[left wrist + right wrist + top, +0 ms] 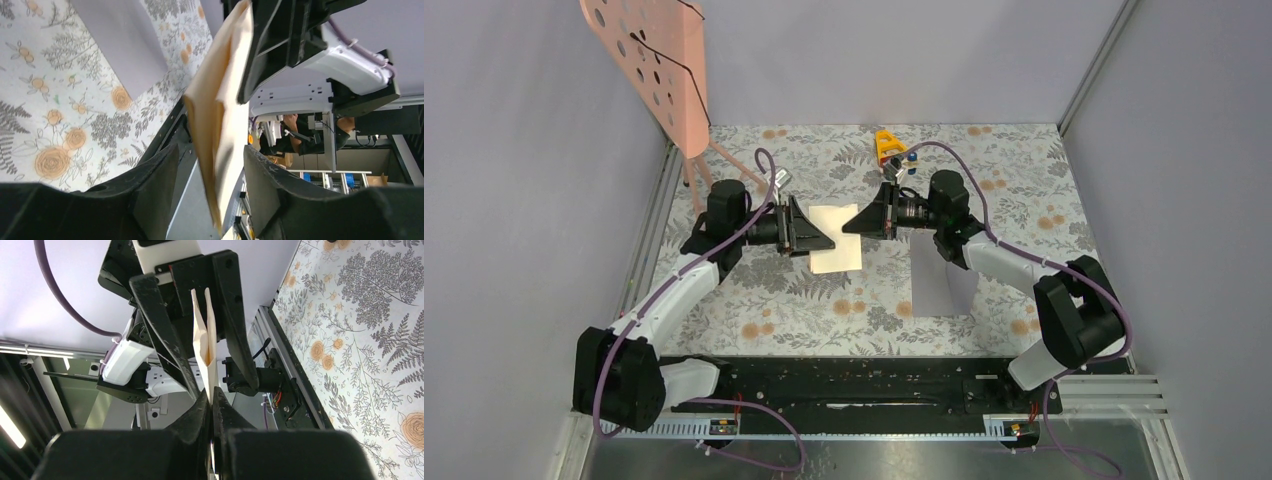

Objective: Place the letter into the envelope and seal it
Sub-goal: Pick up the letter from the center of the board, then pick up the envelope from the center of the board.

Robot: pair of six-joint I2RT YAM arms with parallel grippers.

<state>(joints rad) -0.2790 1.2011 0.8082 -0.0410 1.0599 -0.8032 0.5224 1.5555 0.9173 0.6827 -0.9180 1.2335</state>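
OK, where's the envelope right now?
In the top view the envelope lies flat on the table, right of centre, beside the right arm's forearm and right of the tan letter.

Left arm and right arm, white-shelled and black-jointed.
Purple cables are strung along both; left end effector and right end effector are finished black.

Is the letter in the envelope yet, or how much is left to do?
Not yet. Done: the tan letter is folded and off the table. In hand: the right end effector pinches one edge; the left end effector, jaws open, straddles the other. Left: the envelope lies flat on the table, so inserting and sealing remain.
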